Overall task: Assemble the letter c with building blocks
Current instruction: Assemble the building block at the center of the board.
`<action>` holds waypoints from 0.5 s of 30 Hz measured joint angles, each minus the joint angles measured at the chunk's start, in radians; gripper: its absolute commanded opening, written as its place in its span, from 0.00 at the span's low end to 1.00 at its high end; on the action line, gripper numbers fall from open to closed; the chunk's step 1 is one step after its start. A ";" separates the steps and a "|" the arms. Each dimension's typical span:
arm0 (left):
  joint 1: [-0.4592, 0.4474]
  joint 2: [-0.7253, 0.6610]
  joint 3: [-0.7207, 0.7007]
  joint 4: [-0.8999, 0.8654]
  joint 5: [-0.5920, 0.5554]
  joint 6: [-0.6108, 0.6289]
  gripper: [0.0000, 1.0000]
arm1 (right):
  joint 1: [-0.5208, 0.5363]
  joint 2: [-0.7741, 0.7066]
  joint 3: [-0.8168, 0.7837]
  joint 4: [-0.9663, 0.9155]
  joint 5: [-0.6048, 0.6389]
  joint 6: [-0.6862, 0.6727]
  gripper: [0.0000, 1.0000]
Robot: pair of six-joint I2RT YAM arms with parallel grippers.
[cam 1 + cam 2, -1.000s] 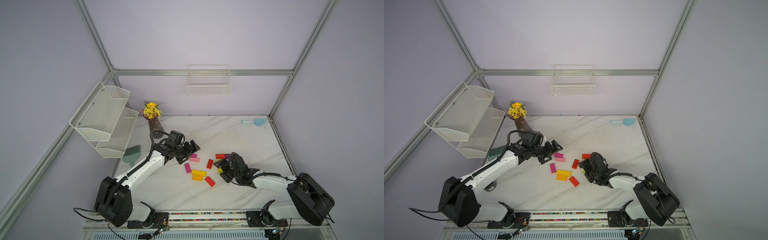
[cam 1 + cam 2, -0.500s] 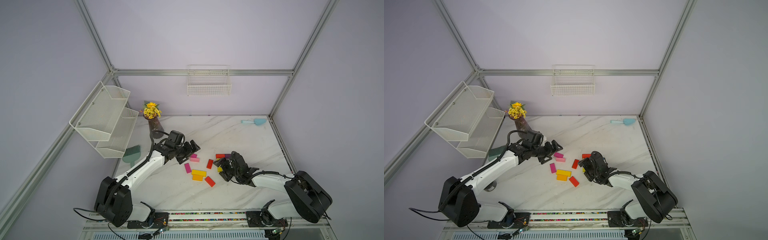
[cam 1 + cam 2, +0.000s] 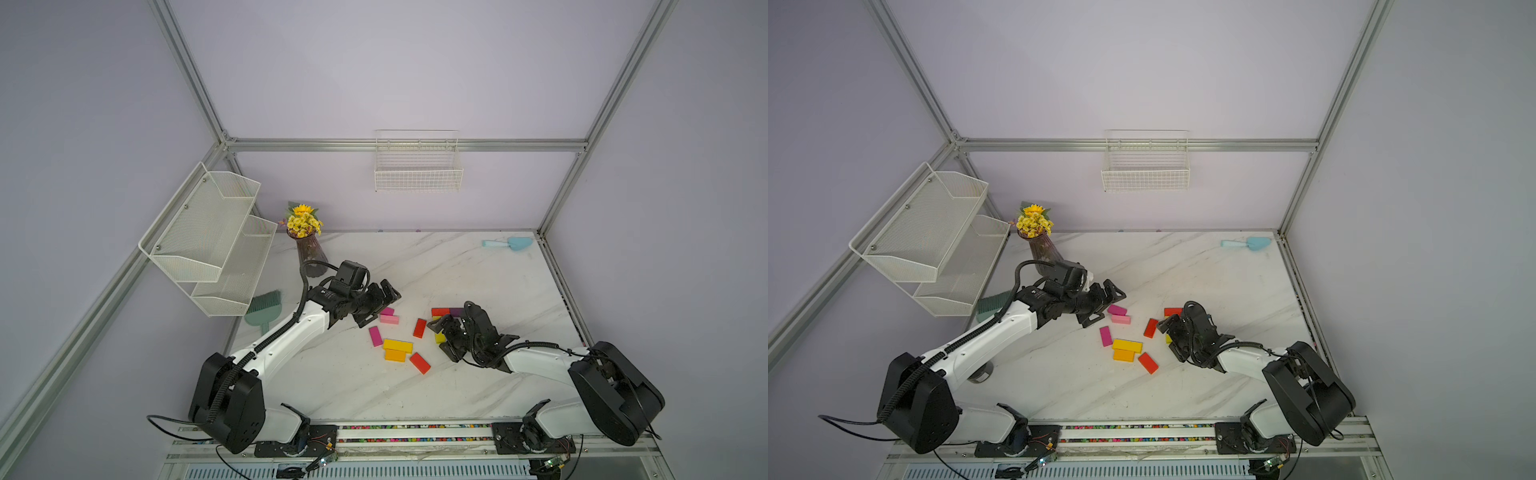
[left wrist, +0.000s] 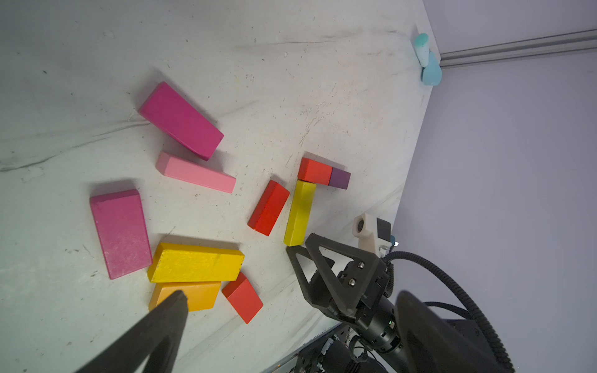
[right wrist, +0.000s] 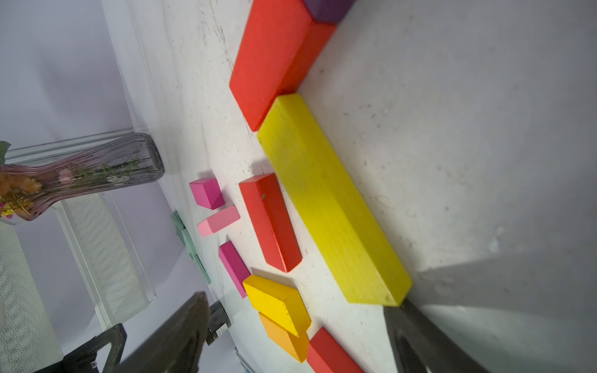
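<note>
Several building blocks lie mid-table in both top views. A red block (image 3: 440,311) and a dark purple one (image 3: 456,311) form a row, and a long yellow block (image 5: 329,200) runs from the red end toward the front. My right gripper (image 3: 443,338) is open over that yellow block's near end, one fingertip (image 5: 403,318) right at it. Loose blocks lie to the left: red (image 3: 419,328), magenta (image 3: 375,336), yellow (image 3: 397,345), orange (image 3: 395,355), red (image 3: 419,363), light pink (image 3: 389,319), magenta (image 3: 387,311). My left gripper (image 3: 380,306) hangs open and empty beside the pink ones.
A vase of flowers (image 3: 309,253) stands at the back left behind my left arm, with a mesh shelf (image 3: 208,241) and a green brush (image 3: 266,309) beside it. A light blue scoop (image 3: 509,244) lies at the back right. A wire basket (image 3: 417,166) hangs on the rear wall.
The right arm has shifted very slightly at the yellow block. The left arm and all the blocks are where they were.
</note>
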 measured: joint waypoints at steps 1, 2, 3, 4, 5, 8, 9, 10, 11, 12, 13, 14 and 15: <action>0.000 0.002 0.000 0.000 0.000 0.000 1.00 | 0.000 0.000 0.000 0.000 -0.003 -0.001 0.87; 0.000 0.003 0.000 0.000 0.000 0.000 1.00 | 0.000 0.000 0.000 0.000 -0.005 -0.001 0.87; 0.000 0.005 0.000 0.000 0.000 0.000 1.00 | 0.000 0.001 0.000 0.001 -0.007 -0.001 0.87; 0.000 0.005 0.000 0.000 0.000 0.000 1.00 | 0.000 0.002 0.000 0.002 -0.010 -0.002 0.87; 0.000 0.005 0.000 0.000 0.000 0.000 1.00 | 0.000 0.003 0.000 0.004 -0.011 -0.002 0.87; 0.000 0.005 0.000 0.001 0.000 0.000 1.00 | -0.002 0.010 0.004 0.009 -0.019 -0.002 0.87; 0.000 0.006 0.000 0.001 0.000 0.000 1.00 | -0.002 0.013 0.005 0.011 -0.021 -0.002 0.87; 0.000 0.011 0.003 0.000 0.000 0.000 1.00 | -0.002 0.014 0.007 0.011 -0.024 -0.002 0.87; 0.000 0.018 0.007 0.003 0.000 0.000 1.00 | -0.002 0.015 0.007 0.012 -0.024 -0.002 0.87; 0.000 0.027 0.011 0.004 0.000 0.000 1.00 | -0.002 0.015 0.007 0.012 -0.025 -0.002 0.87; 0.000 0.035 0.014 0.006 0.000 0.000 1.00 | -0.002 0.016 0.007 0.013 -0.026 -0.002 0.87; 0.000 0.040 0.015 0.006 0.000 0.000 1.00 | -0.002 0.016 0.007 0.013 -0.026 -0.002 0.87; 0.000 0.044 0.015 0.006 0.000 0.000 1.00 | -0.002 0.017 0.007 0.014 -0.027 -0.002 0.87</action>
